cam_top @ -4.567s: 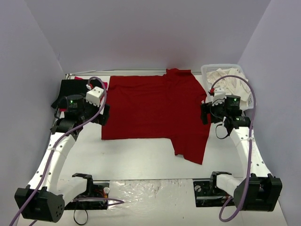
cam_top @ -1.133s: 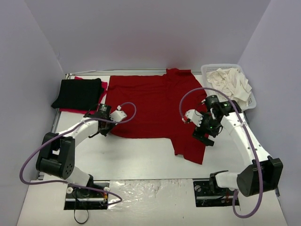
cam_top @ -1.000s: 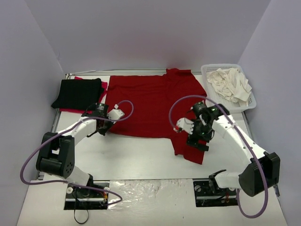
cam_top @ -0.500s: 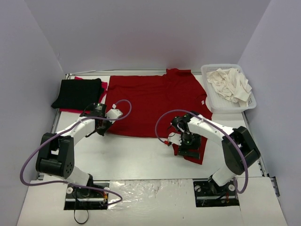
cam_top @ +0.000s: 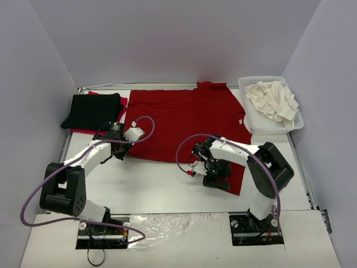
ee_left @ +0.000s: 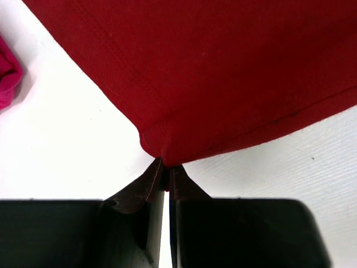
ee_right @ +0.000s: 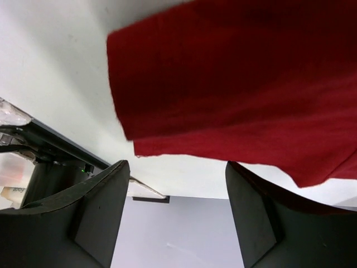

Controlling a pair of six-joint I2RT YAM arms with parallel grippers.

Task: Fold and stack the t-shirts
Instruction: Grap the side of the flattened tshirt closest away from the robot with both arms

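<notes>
Left wrist | my left tool [ee_left: 166, 174] clamps the dark red t-shirt [ee_left: 223, 72] hem corner | cloth limp, light | right tool [ee_right: 175, 173] wide over corner toward worktop [ee_right: 61, 78] near edge; I'd pinch there

Lab test cell: bare walls [cam_top: 178, 39] box a white table [cam_top: 150, 187].

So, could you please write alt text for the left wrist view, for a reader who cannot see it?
The left gripper is shut on the corner of a dark red shirt, which spreads over the white table across the upper view. A bit of bright red cloth shows at the left edge.
</notes>
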